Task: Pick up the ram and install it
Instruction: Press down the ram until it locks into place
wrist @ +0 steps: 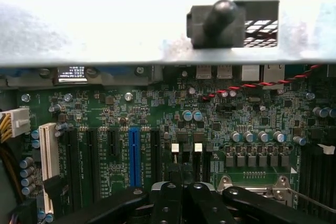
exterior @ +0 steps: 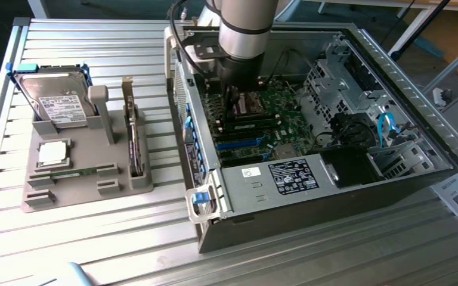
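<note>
The ram [exterior: 74, 173] is a thin green stick lying flat in a slot of the grey holder [exterior: 70, 193] on the exterior view's left, far from the arm. My gripper [exterior: 233, 109] is down inside the open computer case [exterior: 293, 179], just above the green motherboard [exterior: 288, 122]. In the wrist view the black fingers [wrist: 167, 195] meet over two dark memory slots [wrist: 178, 156] with white end clips. The gripper [wrist: 181, 188] is shut, and I see nothing held between the fingers.
The holder also carries a silver hard drive [exterior: 54, 101], a square silver processor chip [exterior: 52, 153] and an upright card [exterior: 133, 140]. The case's metal wall [wrist: 131, 30] stands close behind the gripper. Cables and a drive cage [exterior: 388, 137] fill the case's right side.
</note>
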